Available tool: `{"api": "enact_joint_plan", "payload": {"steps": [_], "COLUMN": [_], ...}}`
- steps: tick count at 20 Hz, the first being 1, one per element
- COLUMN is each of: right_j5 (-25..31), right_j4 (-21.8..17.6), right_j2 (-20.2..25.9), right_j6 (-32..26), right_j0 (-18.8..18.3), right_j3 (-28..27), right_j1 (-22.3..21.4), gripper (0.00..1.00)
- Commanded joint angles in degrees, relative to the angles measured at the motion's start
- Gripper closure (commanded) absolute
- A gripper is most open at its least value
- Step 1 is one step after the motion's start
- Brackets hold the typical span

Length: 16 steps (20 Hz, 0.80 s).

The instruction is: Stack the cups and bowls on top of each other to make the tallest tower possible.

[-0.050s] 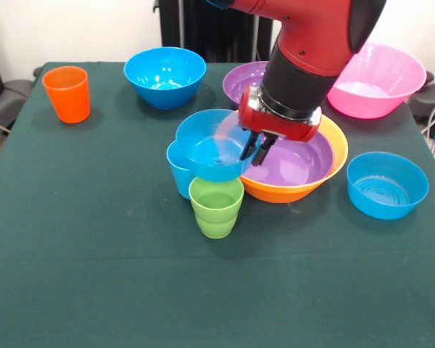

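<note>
My gripper (255, 152) is shut on the right rim of a small blue bowl (212, 145), which sits tilted toward the camera. Under its left side stands the light blue cup (178, 174), mostly hidden by the bowl. I cannot tell whether the bowl rests on that cup. The green ridged cup (216, 207) stands upright just in front, its rim at the bowl's underside. Right of the gripper, a purple bowl (299, 163) lies nested in the orange-yellow bowl (290, 193). The orange cup (67, 94) stands alone at the far left.
A second blue bowl (164, 76) sits at the back, and a third (387, 185) at the right. Another purple bowl (244, 81) is partly hidden behind the arm. The pink bowl (380, 83) is at the back right. All stand on green cloth (94, 275).
</note>
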Motion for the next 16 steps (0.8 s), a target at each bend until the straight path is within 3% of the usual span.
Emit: {"api": "enact_joint_plan", "payload": {"steps": [1,16], "right_j5": [0.6,2.1], "right_j4": [-3.1,-2.6], "right_j2": [6.3,6.2], "right_j6": [-4.6,-4.3], "right_j0": [0.3,0.5], "right_j3": [-2.3,-2.5], "right_j1": [1.5,1.7], "gripper": [1.0,1.0]}}
